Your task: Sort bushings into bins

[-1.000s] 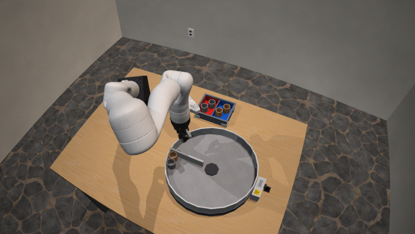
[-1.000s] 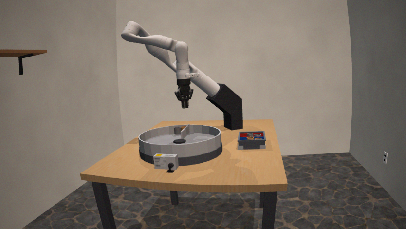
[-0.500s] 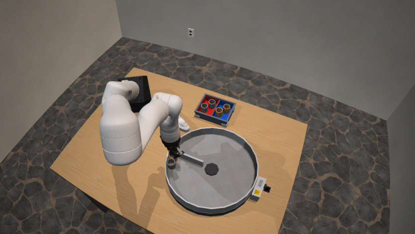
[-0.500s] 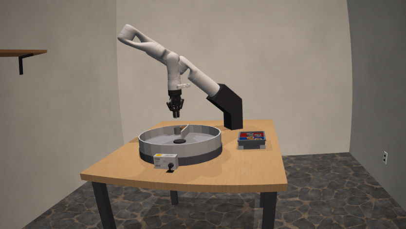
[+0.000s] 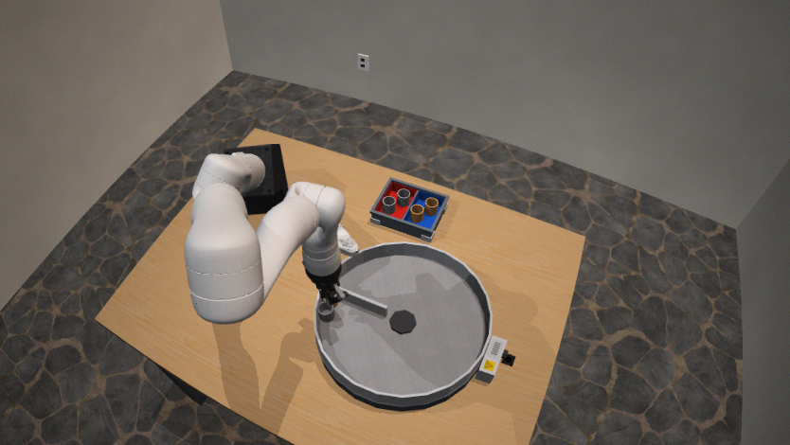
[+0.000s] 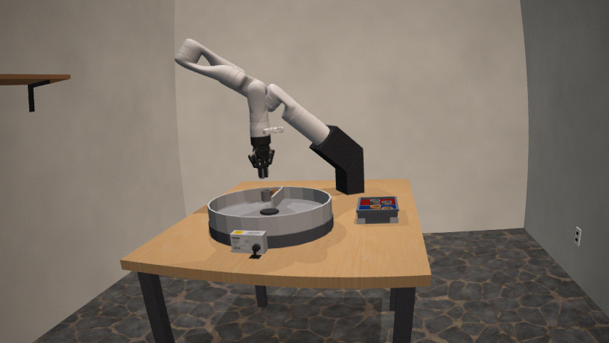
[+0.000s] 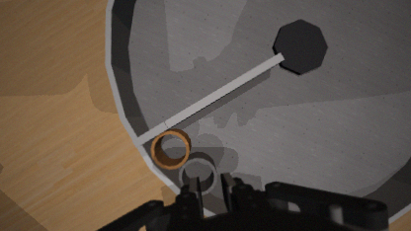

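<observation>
On the grey turntable (image 5: 403,323), a bronze bushing (image 7: 171,148) and a steel bushing (image 7: 198,175) stand side by side against the rim, beside the grey fence bar (image 7: 217,96). The steel bushing also shows in the top view (image 5: 326,313). My gripper (image 7: 210,188) hangs above them, fingers narrowly apart with nothing between them. In the exterior view the gripper (image 6: 263,172) is clearly higher than the turntable rim. The red bin (image 5: 395,200) holds two steel bushings. The blue bin (image 5: 424,208) holds two bronze ones.
The black hub (image 5: 402,321) sits at the turntable's centre. A control box (image 5: 492,359) is fixed to the turntable's near side. The arm's black base (image 5: 260,176) stands at the table's far corner.
</observation>
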Controlling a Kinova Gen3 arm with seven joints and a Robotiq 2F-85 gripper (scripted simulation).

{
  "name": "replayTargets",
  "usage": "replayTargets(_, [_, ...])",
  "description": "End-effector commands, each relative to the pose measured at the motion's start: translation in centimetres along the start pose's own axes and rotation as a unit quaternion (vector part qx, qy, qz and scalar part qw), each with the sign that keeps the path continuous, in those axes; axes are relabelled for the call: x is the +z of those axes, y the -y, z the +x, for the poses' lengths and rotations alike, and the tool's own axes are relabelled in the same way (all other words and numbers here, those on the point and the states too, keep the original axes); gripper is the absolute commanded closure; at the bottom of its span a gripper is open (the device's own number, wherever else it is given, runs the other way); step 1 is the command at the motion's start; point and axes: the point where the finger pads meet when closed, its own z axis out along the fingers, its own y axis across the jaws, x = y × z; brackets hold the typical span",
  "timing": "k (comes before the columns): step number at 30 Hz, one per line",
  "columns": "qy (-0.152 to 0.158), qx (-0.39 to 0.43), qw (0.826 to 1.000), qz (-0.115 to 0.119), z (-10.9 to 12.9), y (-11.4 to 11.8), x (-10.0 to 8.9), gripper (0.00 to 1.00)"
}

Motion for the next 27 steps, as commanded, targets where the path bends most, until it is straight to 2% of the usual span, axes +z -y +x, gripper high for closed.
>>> replayTargets(1, [-0.004,-0.004,1.0,-0.016,-0.42,-0.04,0.14,0.82])
replayTargets(11, [-0.004,-0.004,1.0,-0.016,-0.42,-0.04,0.14,0.82])
replayTargets(12, [-0.001,0.0,1.0,-0.005,-0.18,-0.1,-0.01,0.82])
replayTargets(16, [-0.004,-0.004,1.0,-0.016,-0.43,-0.04,0.14,0.82])
replayTargets(19, [-0.004,-0.004,1.0,-0.016,-0.43,-0.04,0.14,0.82])
replayTargets(20, [-0.002,-0.001,1.0,-0.005,-0.16,-0.12,-0.04,0.82])
replayTargets(27, [-0.004,-0.004,1.0,-0.016,-0.43,-0.04,0.14,0.82])
